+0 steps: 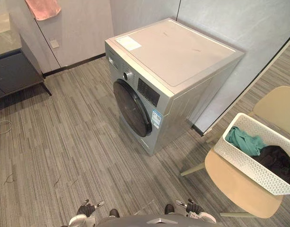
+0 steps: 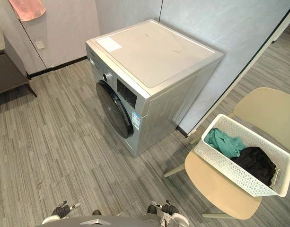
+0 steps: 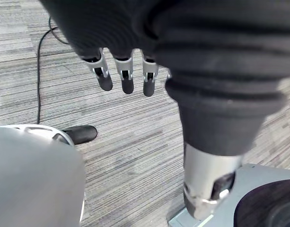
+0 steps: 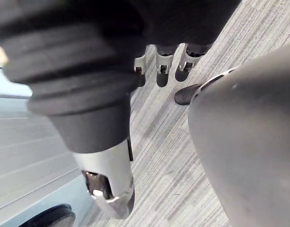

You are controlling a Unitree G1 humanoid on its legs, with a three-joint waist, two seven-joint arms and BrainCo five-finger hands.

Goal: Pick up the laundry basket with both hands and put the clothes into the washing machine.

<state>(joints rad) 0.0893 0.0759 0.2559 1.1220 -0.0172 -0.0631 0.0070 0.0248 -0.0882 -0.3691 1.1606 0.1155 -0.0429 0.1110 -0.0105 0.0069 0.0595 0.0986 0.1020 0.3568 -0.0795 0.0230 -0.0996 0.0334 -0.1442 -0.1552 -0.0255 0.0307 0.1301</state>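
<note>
Grey striped floor [image 1: 64,142], washing machine [image 1: 173,71] ahead, its round door [image 1: 131,108] closed. The white laundry basket [image 2: 215,161] sits on the beige chair [image 2: 220,189] to your right, with teal and black clothes [image 2: 224,143] inside. Left hand [image 3: 127,80] and right hand [image 4: 163,71] hang low, fingers loose, empty. Turn and square up to the basket, then grip opposite rims level so it doesn't tip

White laundry basket [image 2: 228,169] holds clothes [image 2: 224,142] near closed washing machine [image 2: 149,54].

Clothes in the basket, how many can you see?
2. A teal one lies at the basket end nearer the washing machine, a black one beside it. More may hide underneath.
</note>
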